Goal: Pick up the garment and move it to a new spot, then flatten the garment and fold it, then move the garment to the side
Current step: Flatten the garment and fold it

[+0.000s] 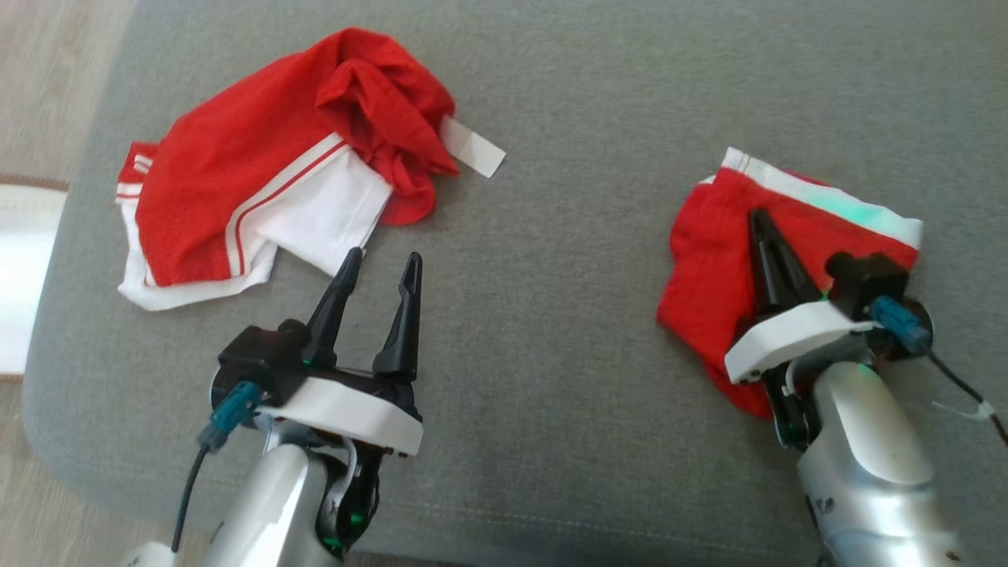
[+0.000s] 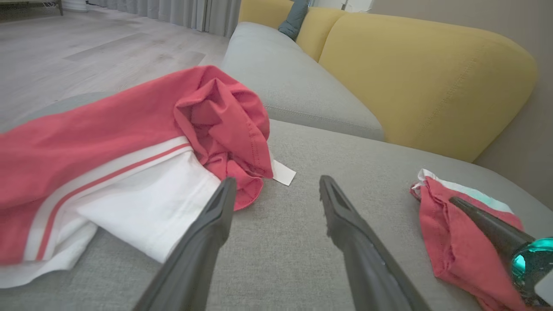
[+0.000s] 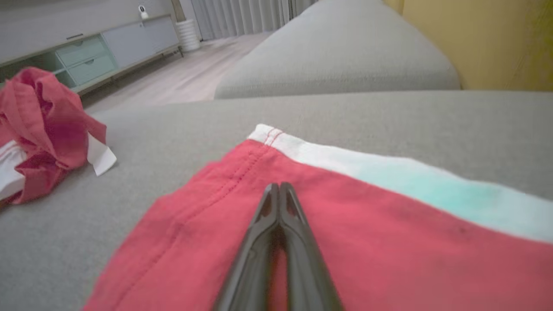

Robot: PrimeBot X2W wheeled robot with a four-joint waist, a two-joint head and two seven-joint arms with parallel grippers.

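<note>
Currently left gripper (image 1: 383, 256) hovers low just beside crumpled garment (image 1: 260, 181), fingers spread wide, empty. Right gripper (image 1: 757, 214) rests flat on folded garment (image 1: 701, 268), fingers pressed together, nothing pinched.

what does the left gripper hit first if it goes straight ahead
Likely the crumpled red and white garment: one finger of the left gripper sits by its white edge, the other faces grey cushion. Depth is unclear.

Red garment (image 1: 228, 173) (white panel, striped trim), grey sofa (image 1: 567, 354)

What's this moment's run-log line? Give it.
left pincer: open, at edge of crumpled garment | right pincer: shut, over small red garment
</note>
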